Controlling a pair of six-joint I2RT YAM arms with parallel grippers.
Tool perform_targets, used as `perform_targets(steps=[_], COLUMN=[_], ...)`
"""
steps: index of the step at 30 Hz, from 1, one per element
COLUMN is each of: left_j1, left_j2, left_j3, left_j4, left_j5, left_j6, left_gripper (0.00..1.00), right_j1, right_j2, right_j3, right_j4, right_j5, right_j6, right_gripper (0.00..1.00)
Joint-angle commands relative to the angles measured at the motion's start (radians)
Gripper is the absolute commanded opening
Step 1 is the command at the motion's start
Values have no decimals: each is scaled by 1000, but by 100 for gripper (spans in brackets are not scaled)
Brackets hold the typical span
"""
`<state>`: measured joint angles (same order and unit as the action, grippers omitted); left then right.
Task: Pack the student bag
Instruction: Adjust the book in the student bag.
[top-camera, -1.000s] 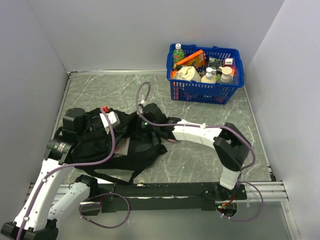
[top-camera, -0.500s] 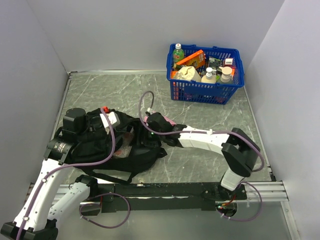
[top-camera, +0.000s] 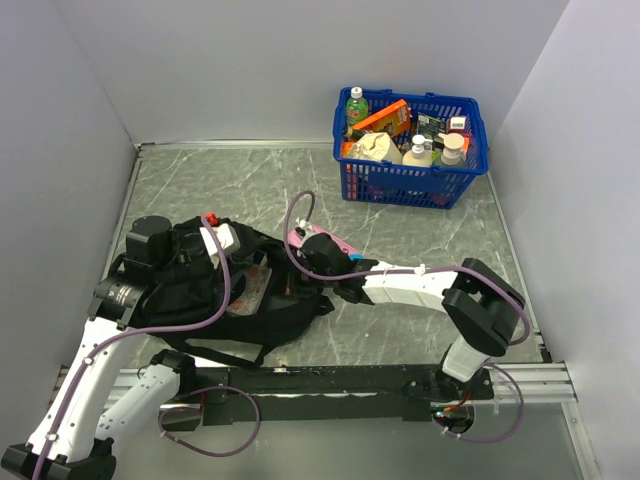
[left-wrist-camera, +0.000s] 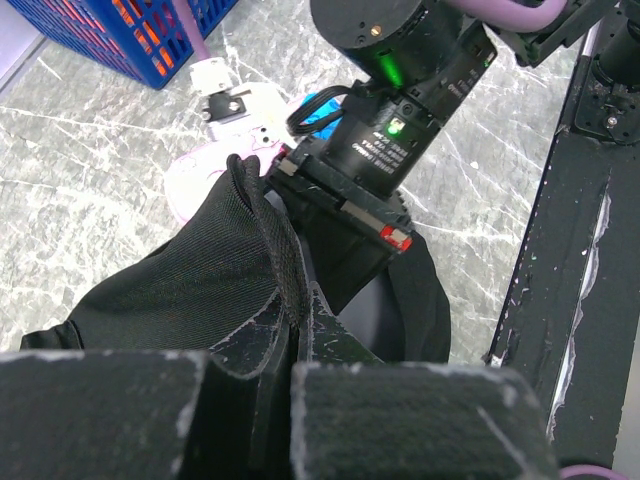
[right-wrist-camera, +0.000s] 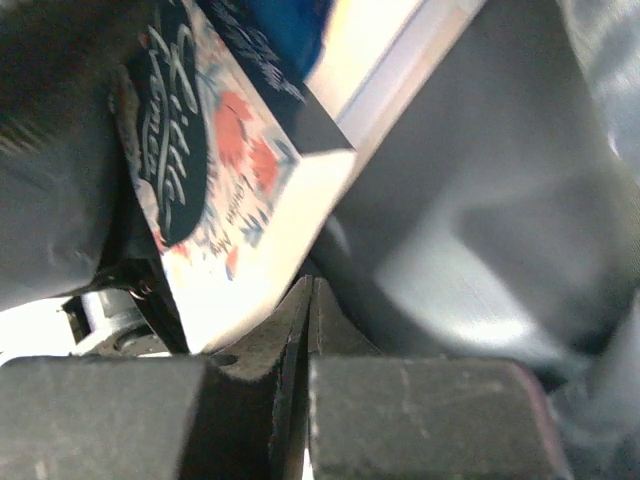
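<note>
The student bag (top-camera: 185, 292), a black backpack, lies at the near left of the table. My left gripper (left-wrist-camera: 296, 318) is shut on the bag's black webbed rim (left-wrist-camera: 272, 235) and holds the opening up; in the top view it sits at the bag's far edge (top-camera: 220, 243). My right gripper (right-wrist-camera: 309, 292) is shut, its tips inside the bag against the grey lining (right-wrist-camera: 480, 200). A flat item with a floral cover (right-wrist-camera: 225, 180) lies just beside its left finger, not between the jaws. That item shows in the opening from above (top-camera: 250, 288).
A blue plastic basket (top-camera: 410, 186) of bottles and packets stands at the far right by the back wall. Grey walls close in the left, back and right. The right arm's wrist (left-wrist-camera: 400, 130) fills the space over the bag's mouth. A black rail (top-camera: 330, 380) runs along the near edge.
The right arm's wrist has shifted right and lower and its forearm lies flatter over the table. The left arm and the bag rim it holds have not moved.
</note>
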<state>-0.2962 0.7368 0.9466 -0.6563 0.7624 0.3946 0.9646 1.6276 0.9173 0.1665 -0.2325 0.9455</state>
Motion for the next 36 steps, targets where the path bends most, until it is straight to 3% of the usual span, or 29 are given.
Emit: perform_targets(steps=[1, 16, 22, 24, 25, 28, 32, 34, 36], left_j1=[-11, -12, -14, -14, -14, -14, -14, -14, -14], left_j2=[-14, -19, -14, -20, -22, -39, -54, -66, -74], left_j3=[29, 35, 43, 26, 20, -2, -40, -71, -94], left_j4=[101, 57, 14, 6, 4, 1, -3, 0, 13], left_j5=[66, 80, 92, 91, 87, 74, 71, 78, 86], left_j6=[-13, 20, 56, 62, 66, 81, 99, 98, 86], left_gripper=[1, 1, 1, 1, 1, 1, 1, 1, 1], right_j1=[2, -53, -67, -82, -86, -112, -174, -253, -366], right_j2=[44, 257, 273, 246, 224, 102, -76, -167, -195], right_j3=[84, 219, 285, 285, 270, 143, -41, -60, -22], right_j4=[96, 237, 248, 228, 225, 219, 128, 6, -128], right_j5=[12, 82, 90, 70, 68, 50, 21, 22, -14], right_j6=[2, 263, 253, 231, 202, 127, -9, -117, -228], right_gripper=[0, 0, 1, 12, 23, 44, 56, 69, 70])
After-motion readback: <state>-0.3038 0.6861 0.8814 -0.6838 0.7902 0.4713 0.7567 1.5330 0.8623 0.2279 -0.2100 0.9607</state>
